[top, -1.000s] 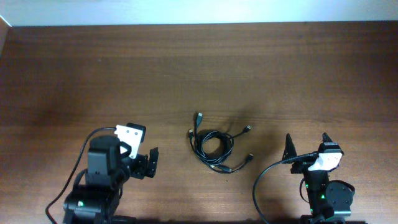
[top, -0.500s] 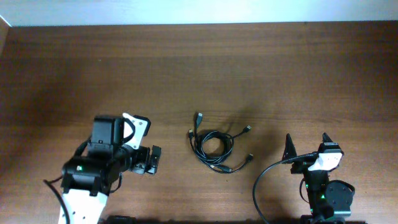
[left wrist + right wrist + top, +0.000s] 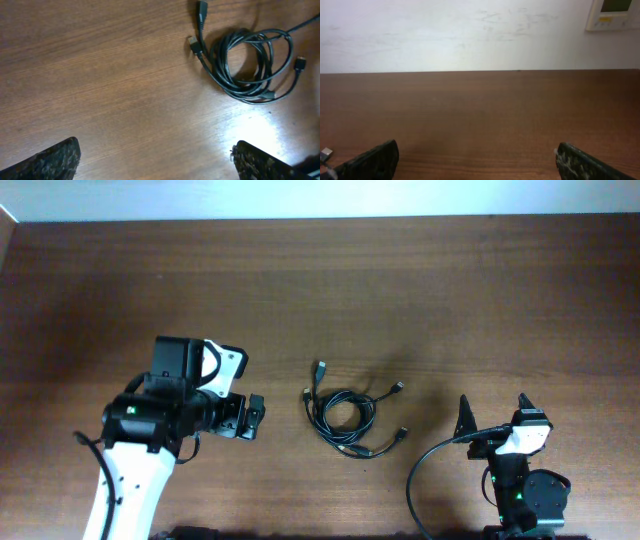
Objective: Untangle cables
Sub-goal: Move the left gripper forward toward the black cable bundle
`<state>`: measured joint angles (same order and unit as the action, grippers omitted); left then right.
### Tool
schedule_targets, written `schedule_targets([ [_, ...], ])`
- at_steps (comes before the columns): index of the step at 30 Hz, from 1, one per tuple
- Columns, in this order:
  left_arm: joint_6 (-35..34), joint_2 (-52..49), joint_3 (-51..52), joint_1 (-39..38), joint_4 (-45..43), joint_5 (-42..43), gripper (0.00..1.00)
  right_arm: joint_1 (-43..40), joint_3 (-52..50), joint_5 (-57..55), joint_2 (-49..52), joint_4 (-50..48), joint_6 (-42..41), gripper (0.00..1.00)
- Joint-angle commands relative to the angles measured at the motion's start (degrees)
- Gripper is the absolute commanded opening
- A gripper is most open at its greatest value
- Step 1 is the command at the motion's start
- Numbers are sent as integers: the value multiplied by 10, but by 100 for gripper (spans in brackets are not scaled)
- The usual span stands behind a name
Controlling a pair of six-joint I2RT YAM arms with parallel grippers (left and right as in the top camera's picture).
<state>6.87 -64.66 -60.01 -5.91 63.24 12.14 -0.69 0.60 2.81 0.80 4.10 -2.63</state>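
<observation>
The left end effector [image 3: 252,420] sits just left of the cables [image 3: 342,415], its fingers spread wide with nothing between them, tips aimed down at the bare wood beside the coil and apart from it. The cables lie on the tabletop [image 3: 420,290] as one overlapping ring of thin black cords, with plug ends [image 3: 320,368] poking out at the coil's upper left, upper right and lower right. Well to the right of the coil, the right end effector [image 3: 492,405] waits with its fingers equally spread and empty, and its camera faces the far wall rather than the coil. The main risk, as I judge it, is a pinch into the thick of the ring: several strands would be caught at once and the bundle would drag along whole, drawing its crossings tighter. The cords also lie flat against the wood, so fingertips may scrape the surface or shut above them. And a pull from the left with nothing pinning the coil's right side would simply slide everything over — a plug could then snag in a loop
</observation>
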Motion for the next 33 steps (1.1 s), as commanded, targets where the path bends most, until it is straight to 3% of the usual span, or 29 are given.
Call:
schedule_targets([
  [1, 6, -30, -28, -4, 12, 23, 99, 4, -3, -5, -6, 4, 2, 99],
  [9, 14, -95, -30, -77, 18, 20, 99, 4, -3, -5, -6, 4, 2, 99],
  [23, 14, -106, -30, -79, 9, 23, 99, 4, -3, -5, -6, 4, 2, 99],
  [33, 14, -106, -29, -79, -2, 98, 99, 4, -3, -5, -6, 4, 2, 99],
])
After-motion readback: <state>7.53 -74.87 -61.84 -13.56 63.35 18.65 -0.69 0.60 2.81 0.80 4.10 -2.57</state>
